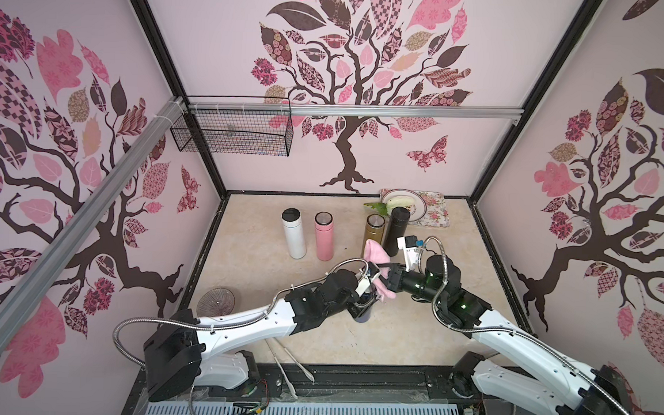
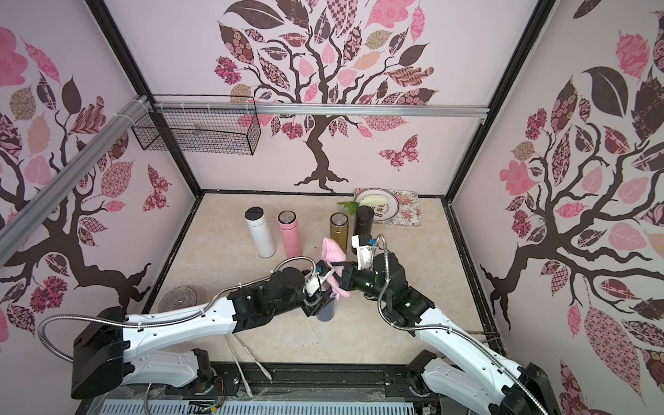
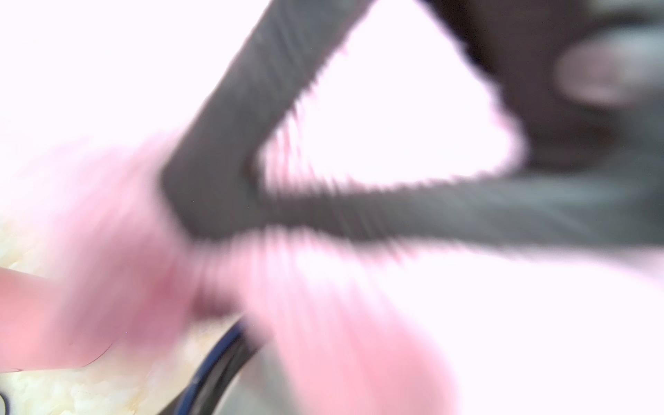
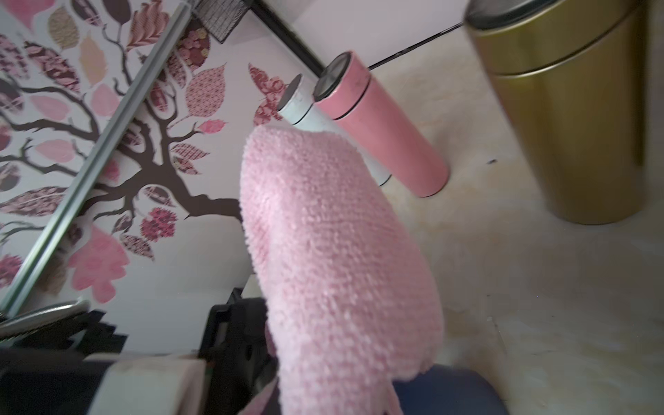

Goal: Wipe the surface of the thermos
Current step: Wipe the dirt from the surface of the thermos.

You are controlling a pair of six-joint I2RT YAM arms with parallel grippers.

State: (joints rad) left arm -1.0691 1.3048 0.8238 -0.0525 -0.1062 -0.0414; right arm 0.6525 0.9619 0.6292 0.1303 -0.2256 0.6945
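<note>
Our left gripper (image 1: 362, 305) clamps the blue thermos (image 1: 365, 317) steady — so our right gripper (image 1: 384, 281), pinching the pink cloth (image 1: 374, 254), can rub it

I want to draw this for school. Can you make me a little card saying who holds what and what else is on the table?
Left gripper: shut on the dark blue thermos
Right gripper: shut on the pink cloth
Cloth: beside the thermos's top; contact unclear
Back row, upright: white thermos, pink thermos, gold thermos, black thermos
Also: plate on floral mat, glass dish
</note>
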